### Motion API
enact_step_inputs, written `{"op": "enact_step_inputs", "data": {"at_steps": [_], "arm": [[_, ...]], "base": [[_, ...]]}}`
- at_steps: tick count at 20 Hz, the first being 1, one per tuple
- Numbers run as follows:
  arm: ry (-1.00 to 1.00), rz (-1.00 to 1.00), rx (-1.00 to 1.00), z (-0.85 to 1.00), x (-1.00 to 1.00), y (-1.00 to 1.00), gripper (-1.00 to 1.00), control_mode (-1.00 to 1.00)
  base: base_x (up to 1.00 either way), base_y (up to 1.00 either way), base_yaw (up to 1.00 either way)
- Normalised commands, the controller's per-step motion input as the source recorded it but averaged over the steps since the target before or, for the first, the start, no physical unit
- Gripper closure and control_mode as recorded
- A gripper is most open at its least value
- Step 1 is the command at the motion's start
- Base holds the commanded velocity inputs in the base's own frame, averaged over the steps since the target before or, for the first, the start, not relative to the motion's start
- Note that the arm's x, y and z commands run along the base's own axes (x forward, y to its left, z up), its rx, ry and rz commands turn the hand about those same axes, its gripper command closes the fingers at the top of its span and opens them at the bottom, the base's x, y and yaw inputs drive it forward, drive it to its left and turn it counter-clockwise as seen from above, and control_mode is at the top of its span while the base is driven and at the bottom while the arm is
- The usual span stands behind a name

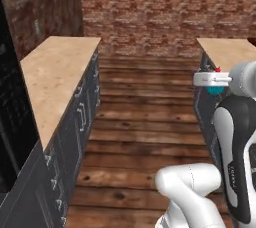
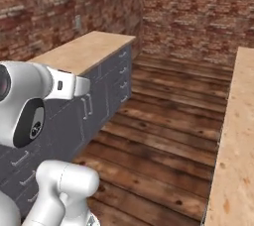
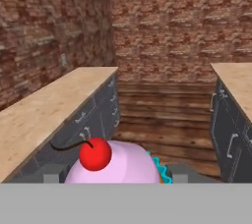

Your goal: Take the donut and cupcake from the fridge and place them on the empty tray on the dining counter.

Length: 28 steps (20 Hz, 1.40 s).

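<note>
Holding cupcake [image 3: 115,165] aloft, gripper [image 1: 214,83] level

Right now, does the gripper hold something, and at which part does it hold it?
Yes. The gripper holds the cupcake. The fingers sit low at its sides, near the teal wrapper; the exact contact is hidden.

Pretty much an open aisle of wooden floor [image 1: 145,137] straight ahead, hemmed in by the beige-topped cabinet run [image 1: 55,77] on the left and another beige counter [image 2: 238,136] on the right, with the brick wall [image 1: 165,7] closing off the far end.
</note>
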Motion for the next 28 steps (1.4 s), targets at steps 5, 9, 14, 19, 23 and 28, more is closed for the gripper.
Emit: {"op": "enact_step_inputs", "data": {"at_steps": [5,9,14,19,23,28], "arm": [[0.00,0.00,0.00,0.00,0.00,0.00,1.00,1.00],[0.00,0.00,0.00,0.00,0.00,0.00,1.00,1.00],[0.00,0.00,0.00,0.00,0.00,0.00,1.00,1.00],[0.00,0.00,0.00,0.00,0.00,0.00,1.00,1.00],[0.00,0.00,0.00,0.00,0.00,0.00,1.00,1.00],[0.00,0.00,0.00,0.00,0.00,0.00,1.00,1.00]], "base": [[1.00,0.42,-0.39],[0.99,0.71,-0.54],[1.00,0.79,-0.47],[1.00,0.38,-0.13],[1.00,-0.03,0.00],[1.00,-0.25,0.00]]}}
